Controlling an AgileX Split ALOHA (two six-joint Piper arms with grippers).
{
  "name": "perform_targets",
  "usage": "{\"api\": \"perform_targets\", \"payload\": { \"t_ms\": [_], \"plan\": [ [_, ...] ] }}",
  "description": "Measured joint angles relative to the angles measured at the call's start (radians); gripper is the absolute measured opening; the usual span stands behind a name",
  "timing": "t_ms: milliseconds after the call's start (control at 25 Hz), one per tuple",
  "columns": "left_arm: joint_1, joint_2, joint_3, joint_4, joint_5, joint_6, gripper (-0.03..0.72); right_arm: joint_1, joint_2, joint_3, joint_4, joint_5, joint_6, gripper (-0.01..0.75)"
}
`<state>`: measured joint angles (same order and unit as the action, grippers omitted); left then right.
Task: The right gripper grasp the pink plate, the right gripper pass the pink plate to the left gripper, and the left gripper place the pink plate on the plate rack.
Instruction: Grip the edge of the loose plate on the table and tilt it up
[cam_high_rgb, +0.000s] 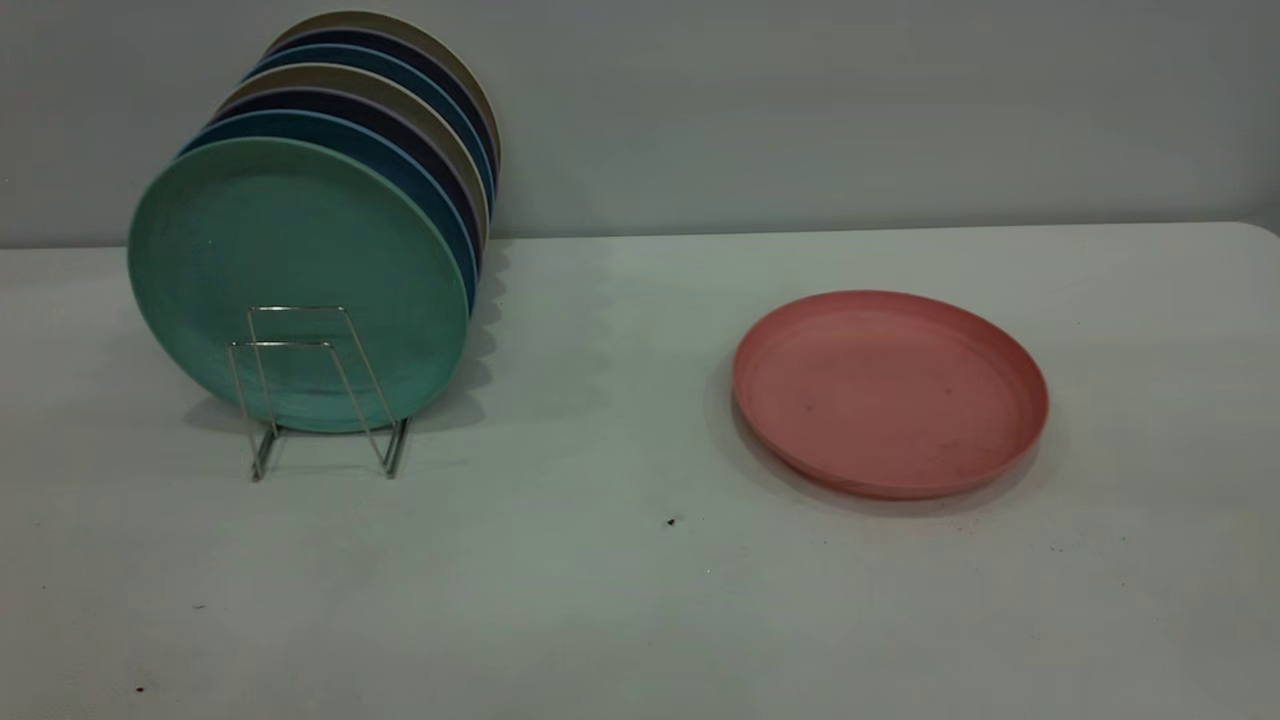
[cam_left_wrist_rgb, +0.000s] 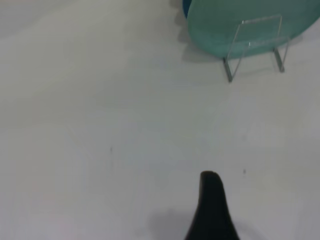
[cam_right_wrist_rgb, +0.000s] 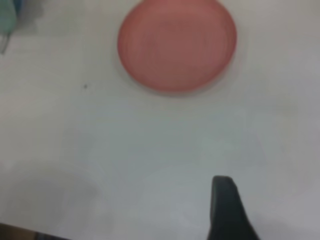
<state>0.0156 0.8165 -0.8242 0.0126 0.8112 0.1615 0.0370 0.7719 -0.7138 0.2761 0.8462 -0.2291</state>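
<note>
The pink plate (cam_high_rgb: 888, 390) lies flat on the white table, right of centre, with nothing touching it. It also shows in the right wrist view (cam_right_wrist_rgb: 177, 44), well ahead of my right gripper (cam_right_wrist_rgb: 227, 210), which shows only as a dark shape over bare table. The silver wire plate rack (cam_high_rgb: 300, 380) stands at the left and also shows in the left wrist view (cam_left_wrist_rgb: 255, 45). My left gripper (cam_left_wrist_rgb: 212, 210) shows only as a dark shape over bare table, well short of the rack. Neither gripper shows in the exterior view.
Several plates stand upright in the rack, with a teal-green plate (cam_high_rgb: 300, 280) at the front and blue, dark and beige ones behind it. One wire loop at the rack's front holds no plate. The white table (cam_high_rgb: 600, 600) spreads between rack and pink plate.
</note>
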Motion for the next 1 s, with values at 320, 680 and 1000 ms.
{"api": "perform_targets", "payload": {
  "t_ms": [320, 680, 1000],
  "plan": [
    [-0.041, 0.346, -0.121, -0.186, -0.190, 0.164, 0.591, 0.000, 0.369, -0.038, 0.121, -0.198, -0.103, 0.469],
    [-0.202, 0.722, -0.279, -0.413, -0.212, 0.307, 0.590, 0.000, 0.769, -0.119, 0.336, -0.346, -0.276, 0.469],
    [-0.306, 0.972, -0.440, -0.453, -0.191, 0.315, 0.590, -0.008, 1.106, -0.282, 0.387, -0.370, -0.307, 0.469]
  ]
}}
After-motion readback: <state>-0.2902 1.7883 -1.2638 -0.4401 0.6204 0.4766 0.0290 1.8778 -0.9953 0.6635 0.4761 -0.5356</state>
